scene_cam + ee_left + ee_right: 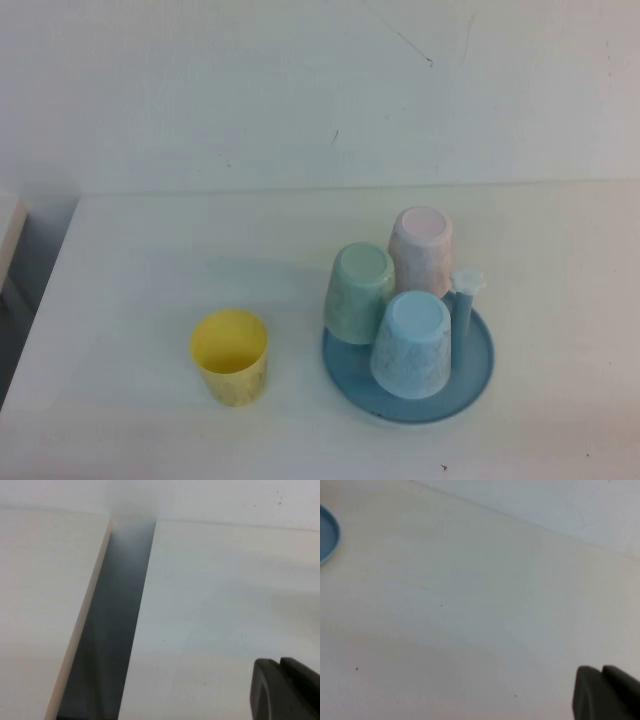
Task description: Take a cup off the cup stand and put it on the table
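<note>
The cup stand [408, 398] sits on the table [150, 260] toward the right of the high view, a round blue tray with one bare blue peg [464, 300] standing at its right side, topped by a white cap. Three cups rest upside down on the stand. The mint-green cup [358, 291] is at the left of the group, the pink cup [421, 248] is at the back, and the light blue cup [412, 342] is at the front, just beside the bare peg. The mint-green cup and the light blue cup appear to touch, and the pink cup stands close behind both.

A yellow cup [231, 355] stands upright with its mouth up on the table, to the left of the stand and apart from it.

Neither arm shows in the high view. In the left wrist view only a dark corner of the left gripper [286, 689] shows above the table near its edge, next to a dark gap; whether its fingers are wide or narrow cannot be told. In the right wrist view a dark corner of the right gripper [604, 692] shows over bare table, with the blue rim of the stand [327, 535] well away from it; its finger state cannot be told either.
</note>
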Action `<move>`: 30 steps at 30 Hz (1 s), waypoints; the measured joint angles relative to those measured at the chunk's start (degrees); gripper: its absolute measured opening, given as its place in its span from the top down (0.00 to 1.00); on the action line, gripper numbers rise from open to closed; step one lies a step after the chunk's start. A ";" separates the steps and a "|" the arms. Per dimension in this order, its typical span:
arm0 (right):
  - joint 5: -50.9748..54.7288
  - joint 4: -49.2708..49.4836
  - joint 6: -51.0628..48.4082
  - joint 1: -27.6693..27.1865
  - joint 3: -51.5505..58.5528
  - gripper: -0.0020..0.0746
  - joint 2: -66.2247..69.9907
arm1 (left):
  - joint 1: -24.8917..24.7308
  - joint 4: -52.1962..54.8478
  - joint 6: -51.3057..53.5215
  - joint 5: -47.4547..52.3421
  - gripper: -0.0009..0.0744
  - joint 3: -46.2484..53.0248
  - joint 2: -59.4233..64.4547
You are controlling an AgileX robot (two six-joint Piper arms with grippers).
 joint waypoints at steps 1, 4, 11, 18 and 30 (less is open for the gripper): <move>0.00 0.00 0.00 0.00 0.00 0.95 0.00 | 0.00 0.00 0.00 0.00 0.99 0.00 0.00; 0.00 0.00 0.00 0.00 0.00 0.95 0.00 | 0.00 -0.39 0.00 0.00 0.99 0.00 0.00; 0.00 0.00 0.00 0.00 0.00 0.95 0.00 | 0.00 -0.63 0.00 0.04 0.99 0.00 0.00; 0.00 0.00 0.00 0.00 0.00 0.95 0.00 | 0.00 -0.81 0.00 0.04 0.99 0.00 0.00; 0.00 0.00 0.00 0.00 0.00 0.95 0.00 | 0.00 -0.81 0.00 0.04 0.99 0.00 0.00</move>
